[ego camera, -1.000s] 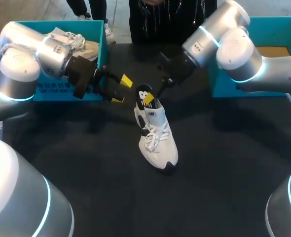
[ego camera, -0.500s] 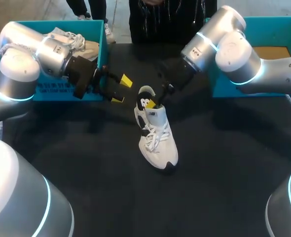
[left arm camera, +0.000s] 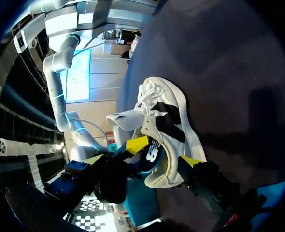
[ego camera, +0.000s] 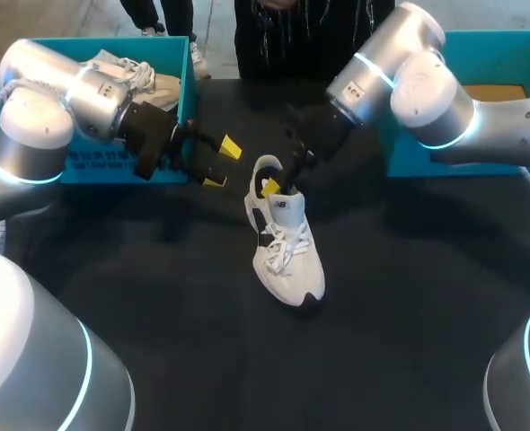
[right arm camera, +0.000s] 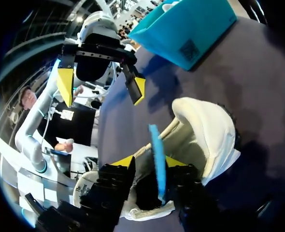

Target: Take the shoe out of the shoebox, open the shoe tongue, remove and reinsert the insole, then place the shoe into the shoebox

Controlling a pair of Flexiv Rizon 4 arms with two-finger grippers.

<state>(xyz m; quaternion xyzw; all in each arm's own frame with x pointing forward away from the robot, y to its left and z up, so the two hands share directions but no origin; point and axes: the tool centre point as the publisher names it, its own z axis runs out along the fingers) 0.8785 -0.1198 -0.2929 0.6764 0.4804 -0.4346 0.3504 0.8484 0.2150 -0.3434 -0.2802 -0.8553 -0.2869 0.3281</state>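
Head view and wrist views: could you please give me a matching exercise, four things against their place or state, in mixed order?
1 shoe
2 left gripper
3 right gripper
4 insole

a open, in the air beside the heel
b blue, edge-on in the shoe's opening
c sole down on the table
d yellow tip dipped into the shoe's opening

Pairs: 1-c, 2-a, 3-d, 4-b
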